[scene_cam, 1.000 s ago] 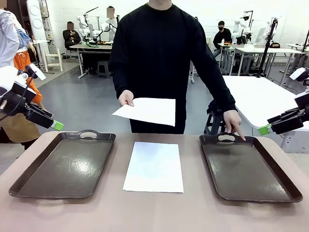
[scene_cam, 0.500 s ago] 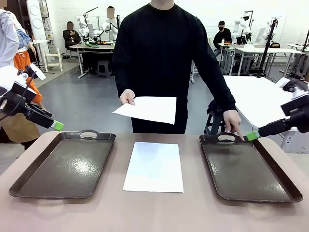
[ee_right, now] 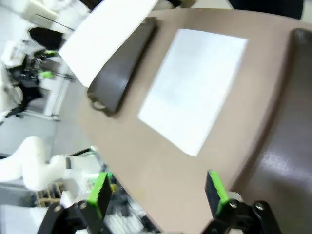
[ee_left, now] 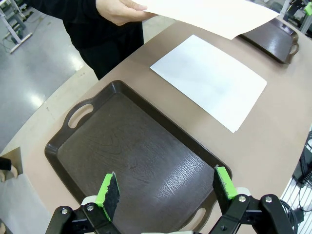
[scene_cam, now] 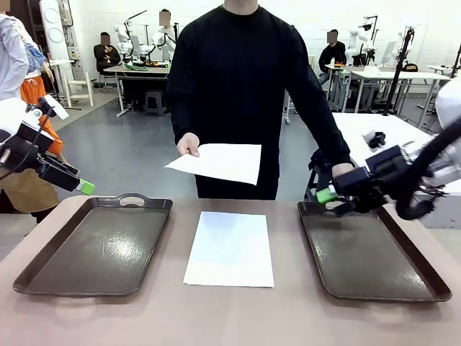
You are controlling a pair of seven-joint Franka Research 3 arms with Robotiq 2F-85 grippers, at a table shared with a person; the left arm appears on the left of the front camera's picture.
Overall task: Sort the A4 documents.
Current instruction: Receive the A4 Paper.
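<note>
- Front view, paper: held sheet [scene_cam: 216,162] is plain white, thin A4 paper. The person at the far side holds it out in one hand [scene_cam: 189,146], above the far table edge and clear of the top.
- Flat sheet [scene_cam: 230,249], also white A4, lies on the beige tabletop [scene_cam: 288,317] between the two dark brown handled plastic trays, left tray [scene_cam: 101,249] and right tray [scene_cam: 371,256], touching neither. Neither tray holds paper, so I judge the sorting not yet begun.
- Front view, arms: left gripper [scene_cam: 85,187] hangs near the far left corner of the left tray, well apart from both sheets. Right gripper [scene_cam: 325,194] sits over the far handle of the right tray, just beside the person's other hand [scene_cam: 342,171] (touching or not, I cannot tell).
- Left wrist view: jaws wide apart, nothing between the green pads [ee_left: 109,190]. The left tray is below, the flat sheet beyond it, the held sheet at the top edge.
- Right wrist view (blurred): jaws apart and empty, looking across the tabletop at the flat sheet, with the held sheet above it.
- Risks, as judged:
  - The right gripper is close to the person's hand, so any sideways move there could knock the fingers.
  - The held sheet is limp — a pinch at its edge may crease it or let it slip.
  - The flat sheet offers no raised edge, so the pads may slide over it or push it along the tabletop.
</note>
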